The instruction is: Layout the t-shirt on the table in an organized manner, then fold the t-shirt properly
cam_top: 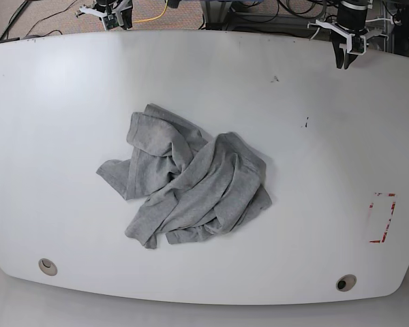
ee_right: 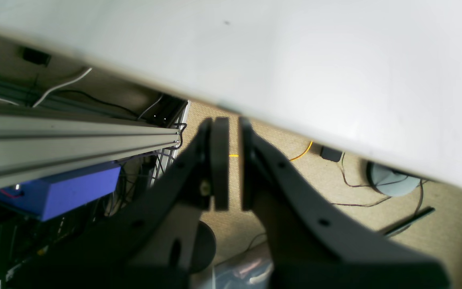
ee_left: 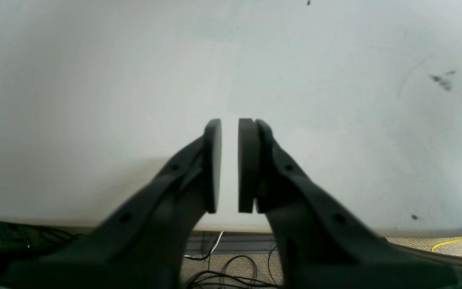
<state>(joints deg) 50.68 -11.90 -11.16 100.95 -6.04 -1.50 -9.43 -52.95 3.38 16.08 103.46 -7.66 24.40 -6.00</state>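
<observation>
The grey t-shirt (cam_top: 191, 180) lies crumpled in a heap in the middle of the white table (cam_top: 313, 136), with no gripper touching it. My left gripper (cam_top: 345, 60) hovers over the table's far right edge. In its wrist view, the left gripper (ee_left: 229, 120) has its pads a narrow slit apart, with nothing between them and only bare table (ee_left: 94, 80) below. My right gripper (cam_top: 116, 19) hangs beyond the far left edge. Close up, the right gripper (ee_right: 234, 118) is all but closed and empty, above the floor beside the table edge (ee_right: 335, 60).
A red tape rectangle (cam_top: 382, 218) marks the table's right side. Two round grommets (cam_top: 48, 266) (cam_top: 345, 282) sit near the front edge, and dark specks (cam_top: 275, 79) lie at the back. An aluminium rail (ee_right: 74, 136), a purple box (ee_right: 78, 186) and cables are off the table.
</observation>
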